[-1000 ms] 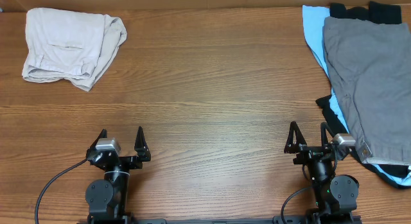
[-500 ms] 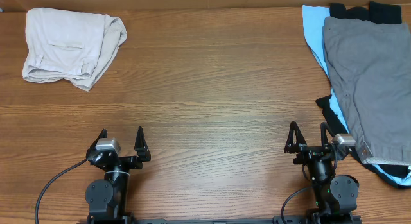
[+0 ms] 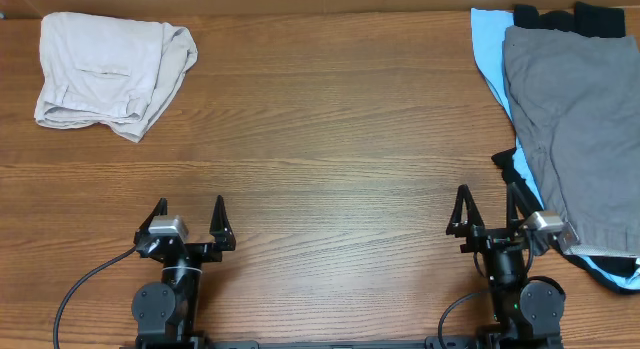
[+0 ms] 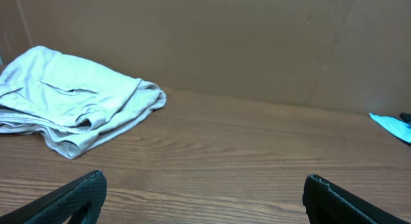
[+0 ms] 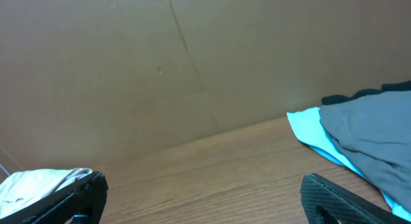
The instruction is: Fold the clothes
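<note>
While the wooden table [image 3: 330,139] fills the overhead view, the grey shorts [image 3: 580,129] lie spread flat along its right edge. The cream shorts [image 3: 105,69] sit crumpled in the far left corner. A light-blue garment [image 3: 487,49] and a black garment [image 3: 590,19] lie under the grey pair (only their edges show). The left gripper [image 3: 190,211] rests at the near edge, fingers apart and empty. The right gripper [image 3: 488,201], likewise spread and empty, sits just beside the grey shorts' near end.
</note>
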